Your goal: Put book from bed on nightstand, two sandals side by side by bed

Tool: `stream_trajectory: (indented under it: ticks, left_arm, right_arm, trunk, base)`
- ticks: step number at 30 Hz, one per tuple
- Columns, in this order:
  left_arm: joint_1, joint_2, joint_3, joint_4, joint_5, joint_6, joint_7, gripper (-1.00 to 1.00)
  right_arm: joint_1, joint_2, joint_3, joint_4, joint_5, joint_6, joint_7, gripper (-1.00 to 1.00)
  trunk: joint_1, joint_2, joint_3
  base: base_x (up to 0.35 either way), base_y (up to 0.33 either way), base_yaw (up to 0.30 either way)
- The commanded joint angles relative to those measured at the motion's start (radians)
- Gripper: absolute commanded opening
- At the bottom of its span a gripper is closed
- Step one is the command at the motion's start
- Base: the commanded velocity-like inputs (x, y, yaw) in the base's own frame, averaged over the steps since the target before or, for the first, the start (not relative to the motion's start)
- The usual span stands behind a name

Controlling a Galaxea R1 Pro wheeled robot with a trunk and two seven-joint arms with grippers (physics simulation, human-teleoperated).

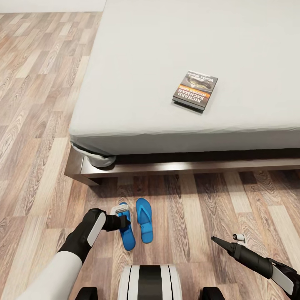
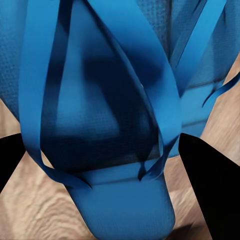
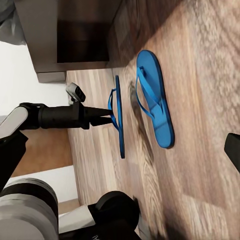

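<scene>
Left gripper (image 1: 123, 220) clamped on left sandal (image 1: 127, 233), held on edge off the floor (image 1: 37, 125). Right sandal (image 1: 144, 219) flat beside it, near bed (image 1: 166, 137) corner. Book (image 1: 195, 89) unmoved near mattress front edge. Right gripper (image 1: 225, 241): fingers apart, empty.

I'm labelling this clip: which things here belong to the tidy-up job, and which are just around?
Job: book, bed, left sandal at the left gripper, right sandal.

Just around: wood floor, right gripper, away from both sandals.
</scene>
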Motion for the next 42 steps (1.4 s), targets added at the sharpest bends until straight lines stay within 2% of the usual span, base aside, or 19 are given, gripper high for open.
stream_trajectory:
  ticks: [1,38,42]
  left_arm:
    - [0.0,0.0,0.001,0.0,-0.008,0.003,-0.009,-1.0]
    - [0.0,0.003,0.003,0.002,-0.011,0.002,-0.009,-1.0]
    - [0.0,0.003,0.003,0.003,-0.011,0.002,-0.009,-1.0]
  right_arm:
    - [-0.001,-0.001,0.008,0.0,-0.01,0.011,0.002,1.0]
    - [-0.001,-0.001,0.008,-0.001,-0.01,0.011,0.002,1.0]
    - [0.0,0.0,0.008,0.0,-0.01,0.011,0.002,1.0]
  trunk:
    - [0.0,0.0,-0.001]
    - [0.0,0.0,-0.001]
    - [0.002,-0.001,-0.016]
  base:
    - [0.0,0.0,0.0]
    - [0.029,-0.019,0.0]
    - [0.0,0.0,0.0]
